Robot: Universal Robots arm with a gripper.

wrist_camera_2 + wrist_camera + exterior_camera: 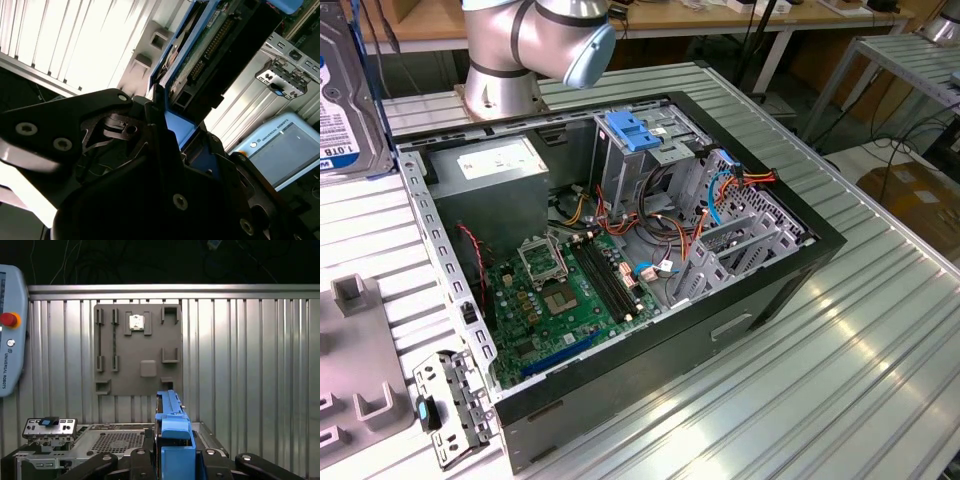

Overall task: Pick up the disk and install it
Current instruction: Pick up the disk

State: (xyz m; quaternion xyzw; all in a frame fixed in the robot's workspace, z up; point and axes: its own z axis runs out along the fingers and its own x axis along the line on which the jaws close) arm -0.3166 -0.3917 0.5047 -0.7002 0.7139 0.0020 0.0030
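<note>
At the exterior view's far left edge, the disk (345,100) hung raised off the ribbed metal counter (840,380), its white-and-blue label showing; in the first wrist view the gripper (175,462) was clamped on the disk's blue carrier (172,430), holding it edge-on by the open computer case (115,440); a grey fixture board (137,350) lay on the counter; the blue bracket (635,135) sat atop the drive cage (620,175), well apart from the disk.

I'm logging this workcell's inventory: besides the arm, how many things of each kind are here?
disk: 1
computer case: 1
grey fixture plate: 1
small metal bracket: 1
teach pendant: 1
Total: 5
</note>
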